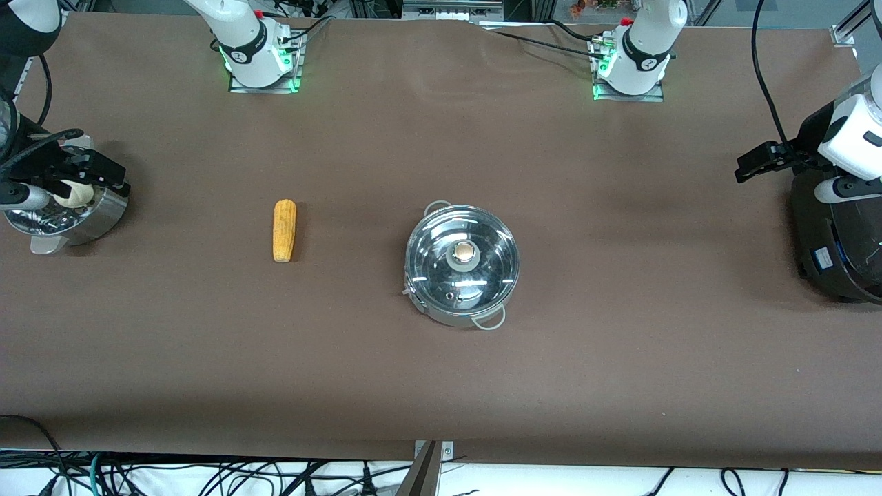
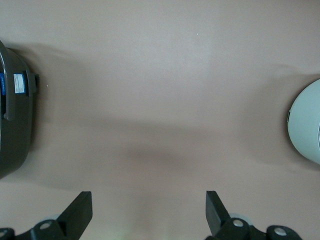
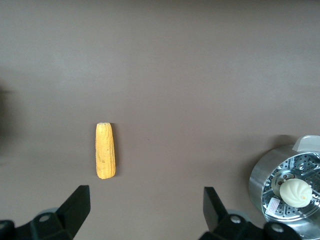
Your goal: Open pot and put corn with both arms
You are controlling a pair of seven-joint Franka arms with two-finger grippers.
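The shiny steel pot (image 1: 441,311) stands mid-table with its clear glass lid (image 1: 482,275) on and a tan knob (image 1: 464,253) on top. The left wrist view catches the black cooker's side and the pot's pale edge (image 2: 307,122). The yellow corn (image 1: 284,230) lies bare on the brown cloth beside the pot, toward the right arm's end, and also shows in the right wrist view (image 3: 105,151). My right gripper (image 1: 103,176) hangs over the steamer pot, open and empty (image 3: 146,196). My left gripper (image 1: 754,162) hovers beside the black cooker, open with nothing between its fingers (image 2: 149,200).
A perforated steel steamer pot (image 1: 103,217) holding a pale bun (image 1: 72,195) stands at the right arm's end of the table; both show in the right wrist view too (image 3: 260,185), (image 3: 295,193). A large black cooker (image 1: 837,241) stands at the left arm's end (image 2: 15,105).
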